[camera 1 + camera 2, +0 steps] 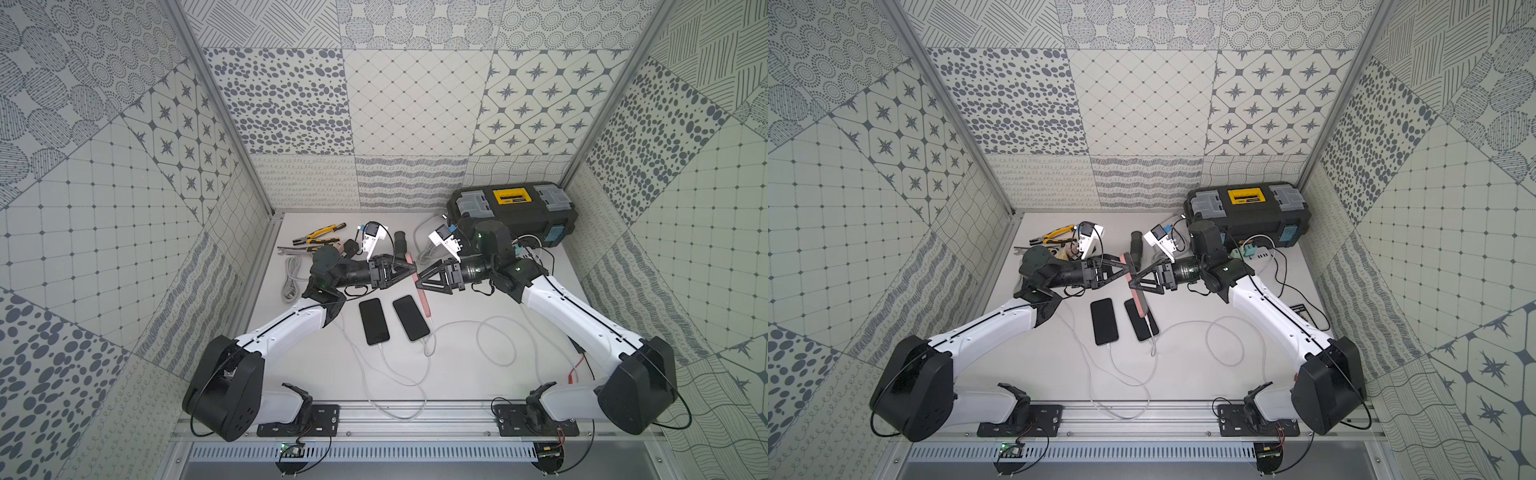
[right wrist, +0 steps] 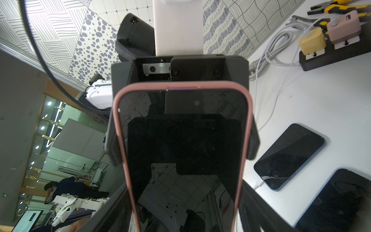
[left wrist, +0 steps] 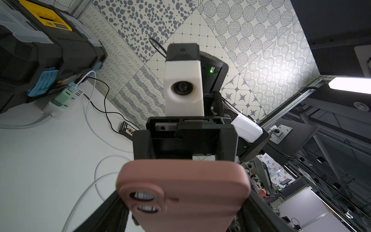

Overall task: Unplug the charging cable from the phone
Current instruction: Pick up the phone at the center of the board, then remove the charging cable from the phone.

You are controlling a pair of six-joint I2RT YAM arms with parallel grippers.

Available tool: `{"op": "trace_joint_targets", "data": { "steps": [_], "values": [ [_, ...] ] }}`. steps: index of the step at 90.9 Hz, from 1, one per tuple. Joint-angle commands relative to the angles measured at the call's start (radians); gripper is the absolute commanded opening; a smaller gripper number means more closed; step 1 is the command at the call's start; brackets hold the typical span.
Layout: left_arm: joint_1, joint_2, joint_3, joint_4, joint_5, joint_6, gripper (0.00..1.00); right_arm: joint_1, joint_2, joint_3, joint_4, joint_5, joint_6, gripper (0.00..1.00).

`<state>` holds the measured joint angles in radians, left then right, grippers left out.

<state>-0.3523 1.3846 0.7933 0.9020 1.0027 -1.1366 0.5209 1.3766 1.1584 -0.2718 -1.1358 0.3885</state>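
A phone in a pink case (image 1: 423, 303) hangs edge-on above the table's middle, tilted, with its lower end toward the front. My left gripper (image 1: 414, 271) comes from the left and my right gripper (image 1: 419, 281) from the right; both are shut on the phone's long edges near its upper end. The left wrist view shows the pink back (image 3: 184, 190) with its camera cut-outs between the fingers of my left gripper (image 3: 184, 221). In the right wrist view my right gripper (image 2: 183, 221) holds the dark screen (image 2: 183, 140). A white charging cable (image 1: 430, 332) hangs from the phone's lower end.
Two black phones (image 1: 374, 321) (image 1: 410, 318) lie face up below the grippers, each with a white cable. A black toolbox (image 1: 513, 208) stands at the back right. Pliers (image 1: 320, 232), a coiled grey cord (image 1: 291, 276) and a black power strip (image 2: 331, 54) sit at the back left.
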Motion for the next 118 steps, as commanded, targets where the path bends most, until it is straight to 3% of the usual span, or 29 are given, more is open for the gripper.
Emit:
{"op": "trace_joint_targets", "data": {
  "steps": [1,10,19,39,66,84,118],
  "values": [
    [-0.004,0.015,-0.006,0.123,0.014,-0.031,0.3,0.005,-0.032,-0.005,0.071,-0.024,-0.004,0.81],
    [-0.004,0.022,-0.006,0.158,0.014,-0.052,0.13,0.004,-0.052,-0.019,0.071,-0.014,-0.02,0.96],
    [-0.003,0.025,0.006,0.159,0.018,-0.053,0.0,0.003,-0.077,-0.042,0.071,-0.014,-0.037,0.97],
    [-0.003,0.021,0.047,0.115,0.011,-0.018,0.0,0.003,-0.145,-0.122,0.071,-0.022,-0.084,0.97],
    [0.001,0.0,0.098,-0.013,0.014,0.072,0.0,0.006,-0.227,-0.228,0.076,0.018,-0.154,0.9],
    [0.012,-0.01,0.116,-0.066,0.018,0.112,0.0,0.025,-0.234,-0.277,0.11,0.024,-0.147,0.77],
    [0.039,-0.009,0.144,-0.097,0.031,0.126,0.0,0.066,-0.299,-0.405,0.242,0.081,-0.089,0.68]
  ]
}}
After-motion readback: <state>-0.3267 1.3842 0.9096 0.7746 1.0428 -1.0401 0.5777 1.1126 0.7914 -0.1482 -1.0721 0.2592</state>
